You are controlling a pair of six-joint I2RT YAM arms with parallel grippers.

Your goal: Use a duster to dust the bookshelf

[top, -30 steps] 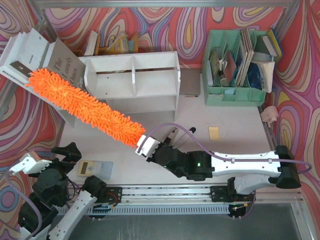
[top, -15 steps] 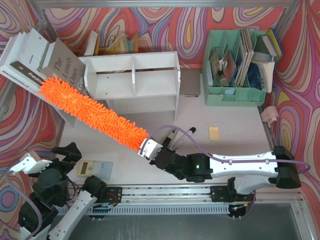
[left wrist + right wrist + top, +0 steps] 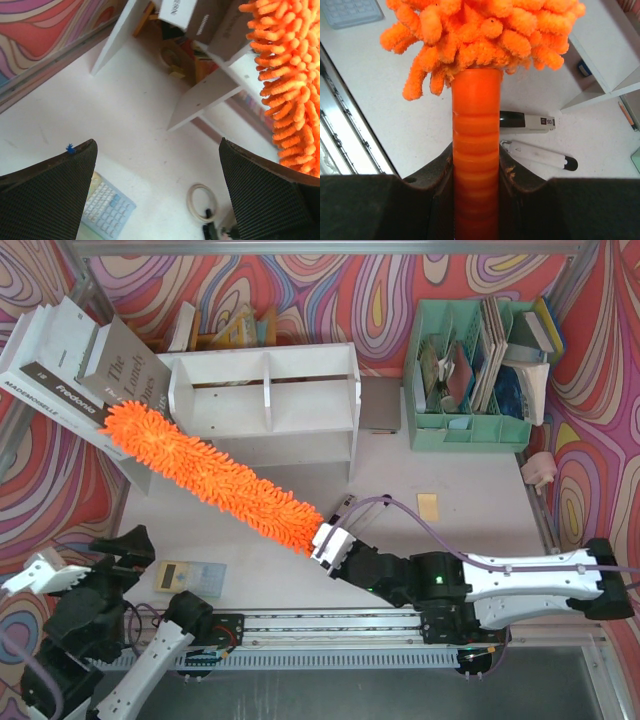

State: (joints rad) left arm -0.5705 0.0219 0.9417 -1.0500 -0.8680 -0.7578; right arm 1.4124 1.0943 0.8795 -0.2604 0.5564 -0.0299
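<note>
The orange fluffy duster (image 3: pixel 215 475) lies on a diagonal from the leaning books down to my right gripper (image 3: pixel 330 545). That gripper is shut on the duster's smooth orange handle (image 3: pixel 476 150), and the fluff (image 3: pixel 485 30) fills the top of the right wrist view. The duster's far tip lies over the grey book, just left of the white bookshelf (image 3: pixel 265 405), and its middle passes in front of the shelf's left end. My left gripper (image 3: pixel 88 562) hangs open at the near left corner, its fingers (image 3: pixel 50 190) wide apart with nothing between them. The duster (image 3: pixel 290 75) shows at that view's right edge.
Large white and grey books (image 3: pixel 70 360) lean left of the shelf. A mint green organiser (image 3: pixel 470 370) stands at the back right. A calculator (image 3: pixel 188 577) lies near the left arm, two cutter-like tools under the right wrist, a yellow note (image 3: pixel 428 505) beyond, and a tape ring (image 3: pixel 202 202).
My right arm has drawn back to the right and nearer, pulling the duster along its length. Its tip slid off the white books onto the grey one. The left arm rose slightly.
</note>
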